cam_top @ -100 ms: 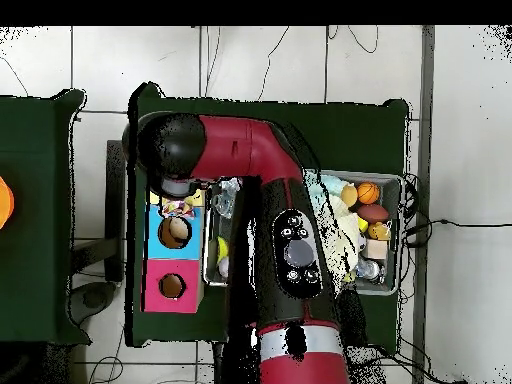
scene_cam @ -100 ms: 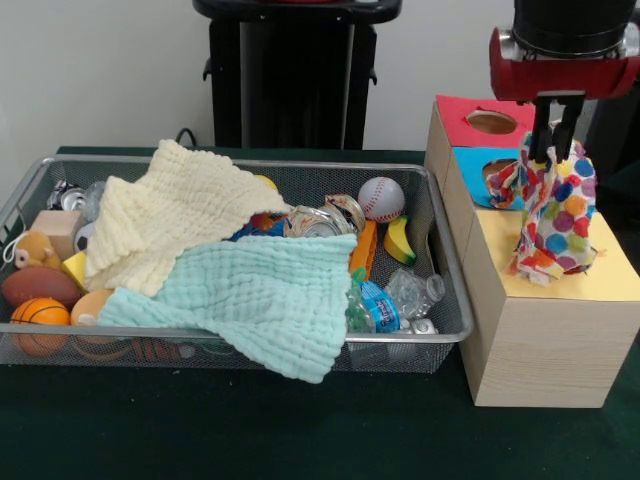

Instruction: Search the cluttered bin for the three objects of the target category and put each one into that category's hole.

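My gripper (scene_cam @ -100 ms: 551,148) hangs over the wooden sorting box (scene_cam @ -100 ms: 540,350), shut on a polka-dot cloth (scene_cam @ -100 ms: 552,215). The cloth dangles down onto the box's yellow section (scene_cam @ -100 ms: 612,282) and hides whatever hole lies there. Behind it are the blue section's hole (scene_cam @ -100 ms: 496,168), partly covered by the cloth, and the red section's hole (scene_cam @ -100 ms: 492,122). In the wire bin (scene_cam @ -100 ms: 445,265) a pale yellow cloth (scene_cam @ -100 ms: 170,212) and a mint cloth (scene_cam @ -100 ms: 262,295) are draped over the clutter. From overhead, the polka-dot cloth (cam_top @ -100 ms: 180,207) peeks out under the arm's wrist, beside the blue hole (cam_top @ -100 ms: 177,231).
The bin also holds a baseball (scene_cam @ -100 ms: 381,198), a toy banana (scene_cam @ -100 ms: 400,241), a crushed plastic bottle (scene_cam @ -100 ms: 385,305), cans (scene_cam @ -100 ms: 320,221), a basketball (scene_cam @ -100 ms: 40,316), a football (scene_cam @ -100 ms: 38,285) and a wooden block (scene_cam @ -100 ms: 57,230). The mint cloth spills over the bin's front rim.
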{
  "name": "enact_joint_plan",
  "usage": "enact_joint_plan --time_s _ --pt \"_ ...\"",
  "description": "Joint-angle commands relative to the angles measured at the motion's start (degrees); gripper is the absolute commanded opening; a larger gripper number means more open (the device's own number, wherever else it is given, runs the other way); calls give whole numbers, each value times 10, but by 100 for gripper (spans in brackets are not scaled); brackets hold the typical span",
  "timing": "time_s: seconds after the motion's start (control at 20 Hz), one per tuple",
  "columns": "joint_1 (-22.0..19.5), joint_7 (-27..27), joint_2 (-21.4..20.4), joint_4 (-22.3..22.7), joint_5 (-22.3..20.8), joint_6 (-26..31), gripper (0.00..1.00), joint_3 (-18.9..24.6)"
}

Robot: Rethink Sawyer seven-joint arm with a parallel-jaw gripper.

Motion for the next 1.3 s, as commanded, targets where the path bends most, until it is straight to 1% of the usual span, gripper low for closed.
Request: enact_joint_plan --time_s 0.05,0.2,0.3,0.4,0.45,0.55,0.6,0.8,0.9,1.05,1.3 --pt "21 170 -8 -94 18 124 0 -16" --pt "30 191 -12 -138 25 185 0 -19" --pt "35 201 -9 -159 27 209 0 -21" --pt "40 205 -1 -165 29 204 0 -24" --pt "41 205 3 -162 28 194 0 -27" --pt "42 198 25 -157 23 158 0 -30" --pt "40 189 42 -153 16 135 0 -32" --pt "30 160 80 -139 0 75 0 -32" --pt "27 151 89 -133 -2 49 0 -30" --pt "24 140 95 -126 -3 28 0 -31" --pt "16 118 90 -102 1 3 0 -33"
